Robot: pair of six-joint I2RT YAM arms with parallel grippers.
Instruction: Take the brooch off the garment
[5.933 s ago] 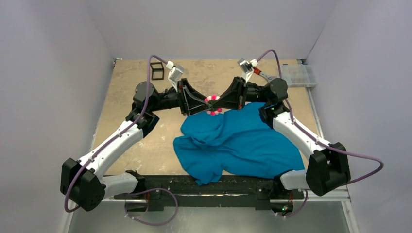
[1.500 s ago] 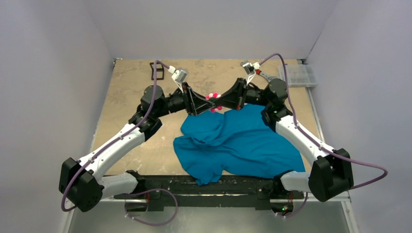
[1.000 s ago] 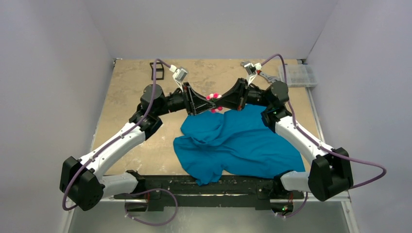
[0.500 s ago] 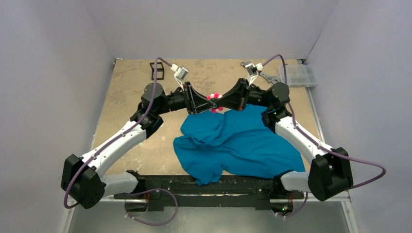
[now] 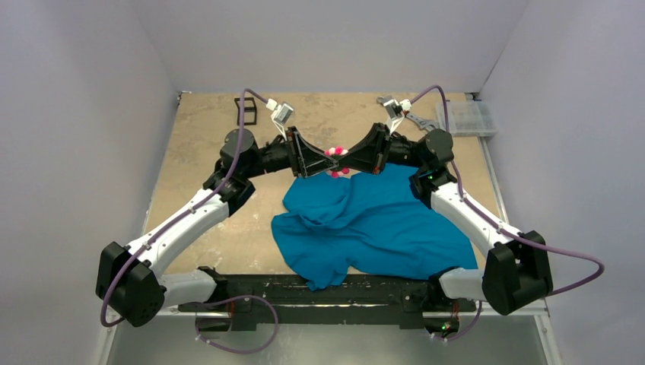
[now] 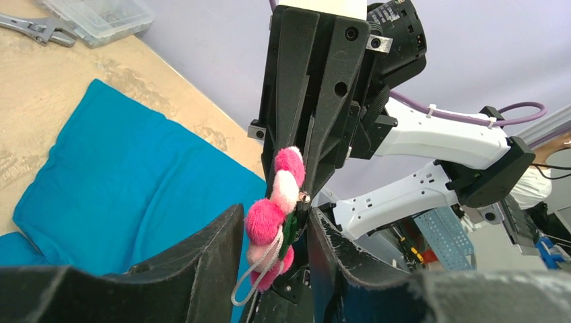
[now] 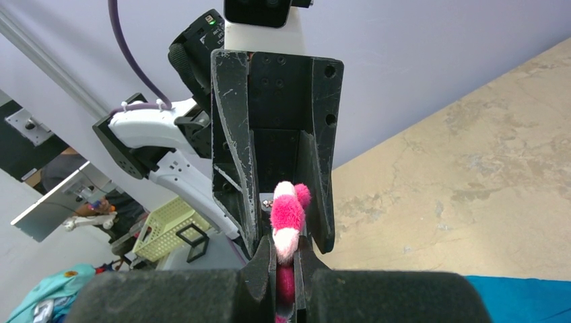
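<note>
The brooch [image 5: 335,161], a ring of pink and pale fluffy petals, hangs in the air between my two grippers, just beyond the far edge of the teal T-shirt [image 5: 380,220]. The shirt lies crumpled on the table. My right gripper [image 7: 286,245] is shut on the brooch [image 7: 286,219], pinching its petals. My left gripper [image 6: 276,215] faces it, and its open fingers stand on either side of the brooch [image 6: 276,202] with a gap on the right. A grey cord loop hangs from the brooch. The shirt [image 6: 121,175] lies crumpled below, apart from the brooch.
A black frame-shaped stand [image 5: 245,111] sits at the far left of the table. A wrench [image 5: 414,118] and a clear plastic box [image 5: 465,118] lie at the far right. Grey walls enclose the table on three sides.
Since the earliest frame both grippers have moved slightly to the right with the brooch, and the left wrist has turned. In the last second almost nothing has moved.
</note>
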